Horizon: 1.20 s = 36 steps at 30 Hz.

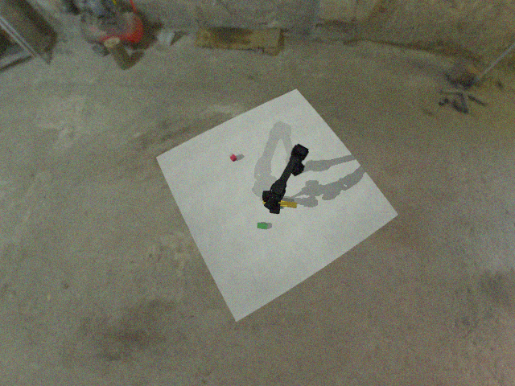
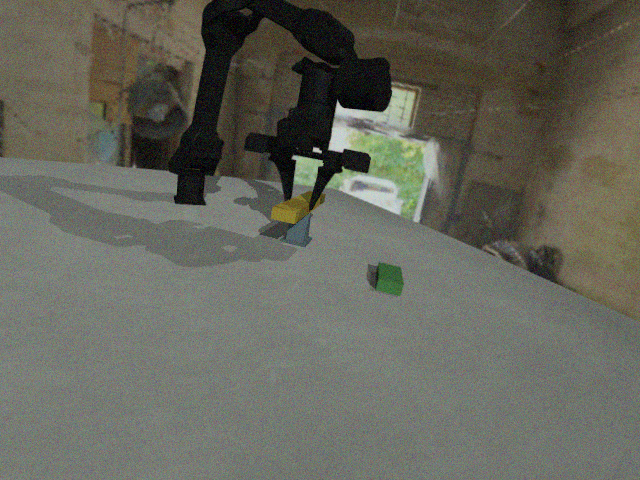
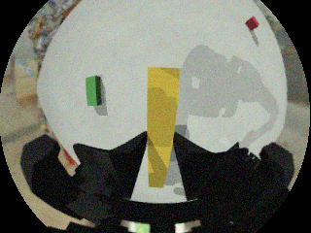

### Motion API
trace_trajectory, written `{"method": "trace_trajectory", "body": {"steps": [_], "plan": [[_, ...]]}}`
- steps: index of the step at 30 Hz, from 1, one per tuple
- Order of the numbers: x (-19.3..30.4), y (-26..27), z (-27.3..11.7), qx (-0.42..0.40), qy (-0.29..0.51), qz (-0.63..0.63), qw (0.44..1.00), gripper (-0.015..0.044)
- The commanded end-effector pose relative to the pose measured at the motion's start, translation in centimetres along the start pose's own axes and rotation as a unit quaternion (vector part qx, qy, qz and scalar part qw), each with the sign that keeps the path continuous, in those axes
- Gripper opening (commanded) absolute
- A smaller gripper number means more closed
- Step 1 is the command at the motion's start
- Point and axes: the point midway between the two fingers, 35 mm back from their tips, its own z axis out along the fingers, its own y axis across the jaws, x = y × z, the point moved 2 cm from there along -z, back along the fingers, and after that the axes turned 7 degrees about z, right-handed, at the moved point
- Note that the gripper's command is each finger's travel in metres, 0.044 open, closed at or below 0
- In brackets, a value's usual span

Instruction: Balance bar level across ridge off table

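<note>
The yellow bar [image 1: 288, 204] [image 2: 289, 211] [image 3: 161, 109] lies across the top of the blue-grey ridge [image 2: 299, 233], looks about level and is clear of the table. The ridge stands on the white table top [image 1: 290, 257]; the bar and arm hide it mostly in the other views. My gripper [image 2: 299, 203] [image 3: 159, 135] points down with one finger on each side of the bar near its middle. The fingers are closed against the bar's sides, gripping it. The exact contact of bar and ridge is partly hidden by a finger.
A green block [image 1: 262, 225] [image 2: 389, 279] [image 3: 92, 91] lies on the table a short way from the ridge. A small red cube [image 1: 233, 157] [image 3: 252, 22] lies farther off on another side. The arm's shadows fall across the table.
</note>
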Motion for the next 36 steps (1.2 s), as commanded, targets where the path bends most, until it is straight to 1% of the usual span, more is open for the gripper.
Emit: {"method": "trace_trajectory", "body": {"steps": [1, 7, 8, 19, 28, 29, 33, 36], "plan": [[0.0, 0.0, 0.0, 0.000, 0.000, 0.000, 1.000, 0.0172], [0.0, 0.0, 0.0, 0.000, 0.000, 0.000, 1.000, 0.0173], [0.0, 0.0, 0.0, 0.000, 0.000, 0.000, 1.000, 0.0185], [0.0, 0.0, 0.0, 0.000, 0.000, 0.000, 1.000, 0.0185], [0.0, 0.0, 0.0, 0.000, 0.000, 0.000, 1.000, 0.0421], [0.0, 0.0, 0.0, 0.000, 0.000, 0.000, 1.000, 0.0440], [0.0, 0.1, -0.7, 0.000, 0.000, 0.000, 1.000, 0.0440], [-0.1, 0.5, -3.9, 0.000, 0.000, 0.000, 1.000, 0.0440]]}}
